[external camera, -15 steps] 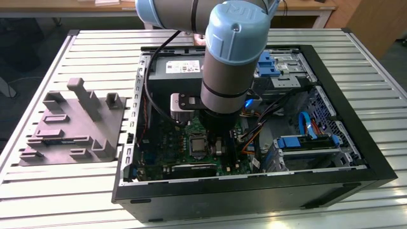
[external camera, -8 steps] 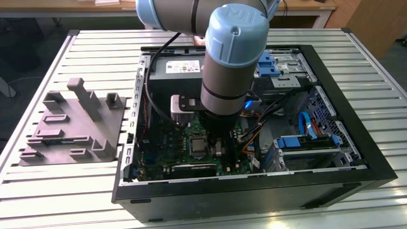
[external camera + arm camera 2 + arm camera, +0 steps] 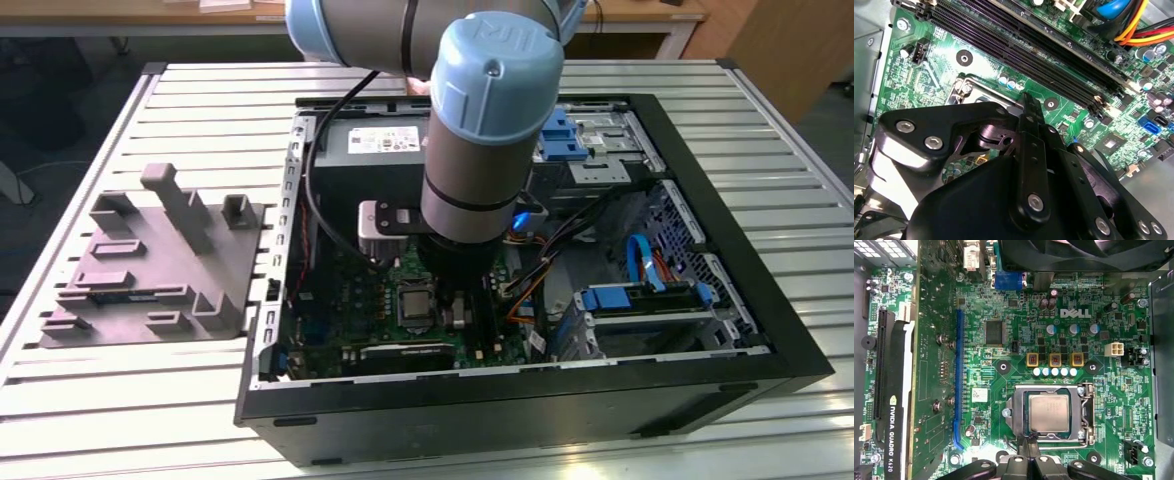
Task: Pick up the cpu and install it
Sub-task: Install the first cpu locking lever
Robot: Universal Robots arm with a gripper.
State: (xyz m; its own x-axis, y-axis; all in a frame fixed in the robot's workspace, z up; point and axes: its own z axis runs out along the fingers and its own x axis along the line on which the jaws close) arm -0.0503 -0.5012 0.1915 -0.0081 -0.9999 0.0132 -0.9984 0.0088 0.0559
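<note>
The cpu (image 3: 1049, 412), a small silvery-grey square, lies flat inside the dark metal-framed socket (image 3: 1085, 415) on the green motherboard (image 3: 1004, 365), in the first wrist view. My gripper (image 3: 1027, 442) hovers at the socket's edge, just beside the cpu, with its thin fingers together and nothing between them. In the second wrist view the gripper (image 3: 1026, 100) blocks most of the socket (image 3: 971, 87). The exterior view has the arm (image 3: 467, 150) reaching straight down into the open computer case, over the socket (image 3: 411, 300).
A graphics card (image 3: 896, 405) stands along one side of the board. Long memory slots (image 3: 1029, 40) and orange-yellow cables (image 3: 1139, 25) run near the socket. The power supply (image 3: 367, 140), blue drive brackets (image 3: 641, 298) and case walls (image 3: 534, 400) hem in the arm. A grey fixture (image 3: 147, 260) sits outside on the table.
</note>
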